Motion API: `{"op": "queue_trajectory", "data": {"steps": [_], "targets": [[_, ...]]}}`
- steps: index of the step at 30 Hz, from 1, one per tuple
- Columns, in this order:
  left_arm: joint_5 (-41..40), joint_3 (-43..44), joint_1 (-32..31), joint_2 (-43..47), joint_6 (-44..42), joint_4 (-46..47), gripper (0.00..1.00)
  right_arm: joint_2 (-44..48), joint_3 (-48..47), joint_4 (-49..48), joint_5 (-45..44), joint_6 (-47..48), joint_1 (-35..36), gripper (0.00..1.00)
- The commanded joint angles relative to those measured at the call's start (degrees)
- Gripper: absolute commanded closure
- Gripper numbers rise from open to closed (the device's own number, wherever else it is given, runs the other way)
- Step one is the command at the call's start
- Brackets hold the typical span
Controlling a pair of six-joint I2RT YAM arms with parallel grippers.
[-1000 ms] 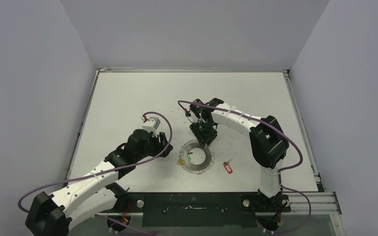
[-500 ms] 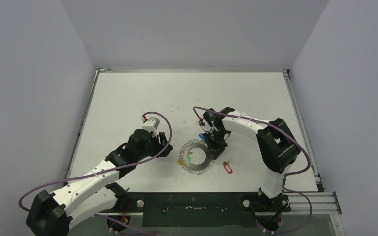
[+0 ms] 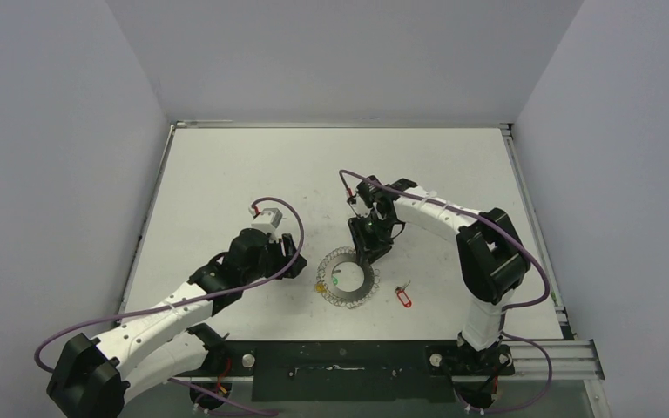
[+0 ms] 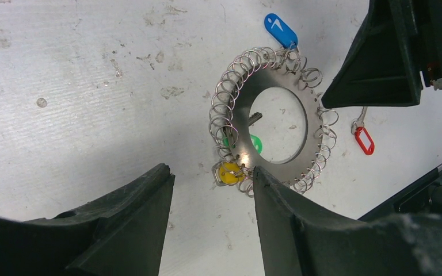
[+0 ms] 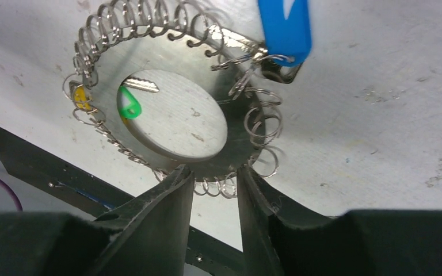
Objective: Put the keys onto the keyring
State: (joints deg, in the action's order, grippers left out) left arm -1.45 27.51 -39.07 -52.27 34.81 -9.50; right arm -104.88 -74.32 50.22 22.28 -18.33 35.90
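Observation:
The keyring [image 3: 366,280] lies flat on the white table, a grey metal disc edged with wire loops [image 4: 282,171] [image 5: 167,52]. A key with a blue tag [image 4: 280,30] [image 5: 285,26] rests at its far rim, its small ring caught among the loops. The key with the red tag [image 3: 403,297] [image 4: 364,140] lies loose on the table to the right of the ring. My right gripper [image 3: 373,240] [image 5: 216,175] hovers over the ring's far-right rim, open by a narrow gap with nothing in it. To the ring's left, my left gripper [image 3: 293,264] [image 4: 210,172] is open and empty.
A yellow tag [image 4: 229,172] [image 5: 80,96] and a green tag [image 4: 255,144] [image 5: 129,106] hang on the ring's near-left side. A black rail [image 3: 340,357] runs along the table's near edge. Grey walls enclose the table on three sides.
My right gripper swung out to the ring's right, then came back to its far-right rim, and its jaws parted a little. The left arm and the ring have not moved.

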Motion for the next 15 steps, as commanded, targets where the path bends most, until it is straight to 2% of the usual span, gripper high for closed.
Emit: {"op": "queue_trajectory", "data": {"steps": [1, 7, 12, 15], "targets": [[-0.3, 0.1, -0.1, -1.3, 1.7, 0.5, 0.49, 3.2, 1.4, -1.6, -0.8, -1.1, -2.8, 0.63], [0.1, 0.9, 0.0, -3.9, 3.0, 0.2, 0.48, 3.0, 5.6, -7.3, 4.6, -5.2, -6.7, 0.51], [1.4, 3.1, 0.6, -7.7, 3.9, -0.4, 0.48, 1.1, 4.7, -9.4, 6.1, -6.8, -8.1, 0.51], [3.5, 5.0, 1.0, -10.2, 3.6, -1.1, 0.48, -0.1, 3.6, -8.9, 6.1, -6.6, -8.3, 0.57]]}}
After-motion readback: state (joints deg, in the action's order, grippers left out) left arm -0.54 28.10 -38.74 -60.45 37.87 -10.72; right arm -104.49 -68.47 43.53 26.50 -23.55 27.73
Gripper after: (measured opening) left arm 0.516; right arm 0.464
